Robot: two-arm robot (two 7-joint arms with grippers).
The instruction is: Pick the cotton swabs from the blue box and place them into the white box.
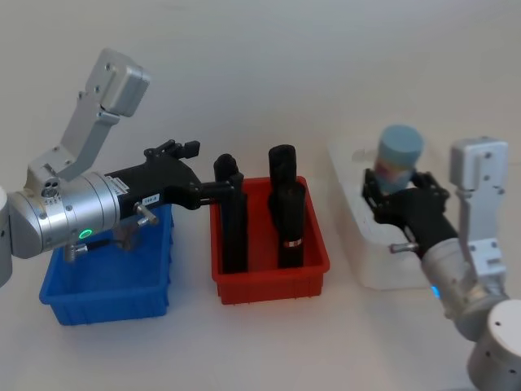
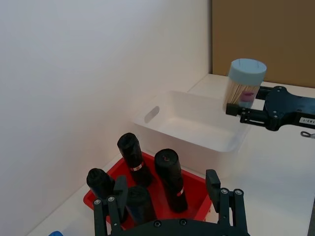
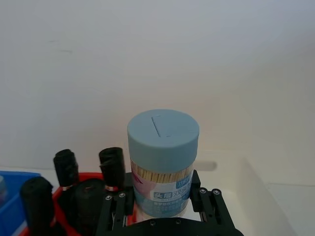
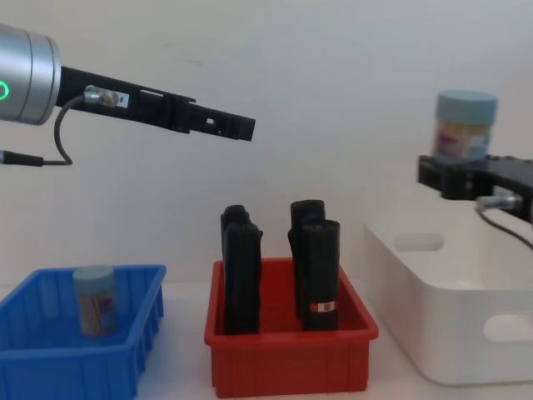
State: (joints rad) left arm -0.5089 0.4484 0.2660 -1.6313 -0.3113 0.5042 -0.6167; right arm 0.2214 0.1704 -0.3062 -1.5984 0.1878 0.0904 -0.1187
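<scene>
The right gripper (image 1: 396, 186) is clamped on a cotton swab jar (image 1: 399, 156), with one finger on each side of the label below the pale blue lid. The jar stands upright in the air over the white box (image 4: 441, 333), well above its rim and touching nothing else. The inside of the white box that can be seen is bare.

The left gripper (image 4: 235, 125) hangs high with its fingers spread wide and nothing between them. It is above the near-left part of the red bin (image 4: 287, 365) and clear of the tops of the black cylinders (image 4: 321, 275) standing in it. The left arm's silver body stretches over the blue box (image 4: 50, 367).

A second jar (image 4: 93, 300) stands upright inside the blue box, near its back wall. The red bin sits on the table between the blue box and the white box, close to both and touching neither.
</scene>
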